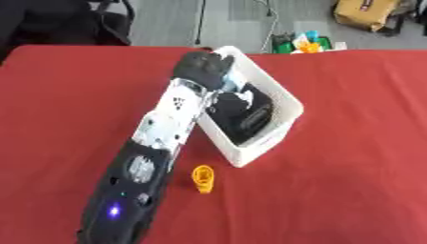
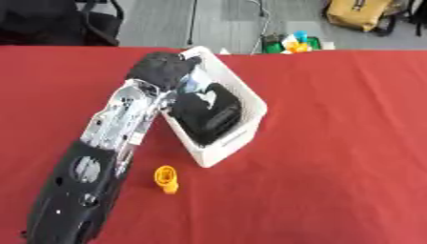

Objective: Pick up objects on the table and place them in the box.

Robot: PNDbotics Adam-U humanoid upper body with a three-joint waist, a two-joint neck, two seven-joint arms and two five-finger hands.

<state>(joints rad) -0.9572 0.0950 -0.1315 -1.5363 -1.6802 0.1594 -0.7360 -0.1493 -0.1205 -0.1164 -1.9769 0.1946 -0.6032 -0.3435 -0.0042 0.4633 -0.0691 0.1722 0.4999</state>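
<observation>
Grey floor [image 1: 233, 24] beyond the red table [image 1: 350, 181], with a yellow-brown bag [image 1: 365, 12] on it.

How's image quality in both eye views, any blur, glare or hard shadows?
Left eye view: soft throughout, the orange object lacks crisp edges; lighting is even, with only a faint shadow beside the white box. Right eye view: the same softness; the left hand at the box rim is a dark blob, its fingers unreadable; mild sheen on the silver forearm, no strong glare on the red table.
</observation>
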